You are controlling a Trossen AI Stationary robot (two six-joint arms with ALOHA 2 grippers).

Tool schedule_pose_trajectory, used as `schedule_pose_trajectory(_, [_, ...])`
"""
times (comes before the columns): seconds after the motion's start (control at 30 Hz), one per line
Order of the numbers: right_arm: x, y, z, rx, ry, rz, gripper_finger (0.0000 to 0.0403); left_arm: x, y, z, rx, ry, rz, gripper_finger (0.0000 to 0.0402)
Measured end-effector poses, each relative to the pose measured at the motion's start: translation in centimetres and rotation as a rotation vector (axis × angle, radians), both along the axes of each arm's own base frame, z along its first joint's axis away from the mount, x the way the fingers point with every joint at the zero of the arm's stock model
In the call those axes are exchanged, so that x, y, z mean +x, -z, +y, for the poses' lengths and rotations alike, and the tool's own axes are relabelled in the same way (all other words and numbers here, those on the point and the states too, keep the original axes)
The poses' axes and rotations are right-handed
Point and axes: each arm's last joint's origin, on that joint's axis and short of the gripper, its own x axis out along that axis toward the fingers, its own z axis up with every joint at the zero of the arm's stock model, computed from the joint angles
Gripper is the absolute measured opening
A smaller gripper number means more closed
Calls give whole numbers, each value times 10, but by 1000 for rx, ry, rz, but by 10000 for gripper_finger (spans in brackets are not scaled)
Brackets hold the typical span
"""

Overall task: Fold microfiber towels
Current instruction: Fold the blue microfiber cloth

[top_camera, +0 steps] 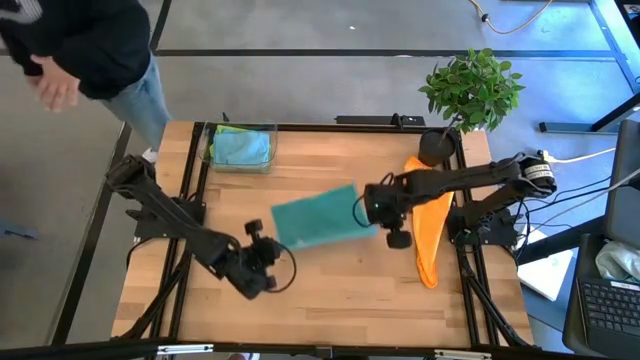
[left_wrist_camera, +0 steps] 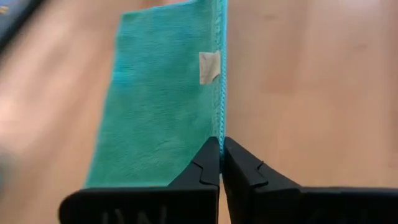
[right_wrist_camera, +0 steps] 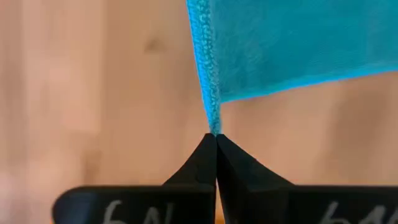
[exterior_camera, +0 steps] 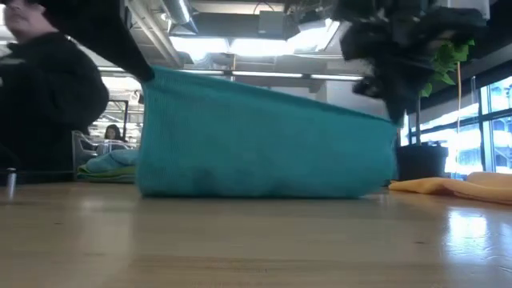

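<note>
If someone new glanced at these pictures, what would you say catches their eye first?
The teal towel at mid-table, lifted and stretched between the two arms: the left gripper and the right gripper each pinch a corner with shut fingers. Next, the orange towel lies crumpled along the table's right side, and a bin of folded towels sits at the far left corner.

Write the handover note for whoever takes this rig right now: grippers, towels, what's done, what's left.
Left gripper: shut on one corner of the teal towel.
Right gripper: shut on another corner of it.
The low view shows the teal towel hanging between the arms, its lower edge on the table.
Orange towel: lying unfolded at the table's right edge, partly under the right arm.
Clear bin at the back left: a light blue towel on top, a lime green one showing under it.
Done: teal towel picked up by two corners.
Left: fold teal, then orange.
</note>
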Motion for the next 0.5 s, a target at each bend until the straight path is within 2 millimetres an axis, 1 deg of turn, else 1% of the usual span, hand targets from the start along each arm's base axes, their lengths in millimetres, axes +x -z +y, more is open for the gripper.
schedule_pose_trajectory(0.17, [-10,28,21,118,-42,28,4,6,10,-25,-121,75,-62,0])
schedule_pose_trajectory(0.23, [-12,35,29,153,-61,20,4,7,13,-30,-149,89,-69,0])
schedule_pose_trajectory(0.4, [-16,44,45,175,-88,7,4,10,28,-41,-259,75,-40,0])
schedule_pose_trajectory(0.5, [-19,45,57,199,-121,13,4,15,38,-49,-328,106,-14,0])
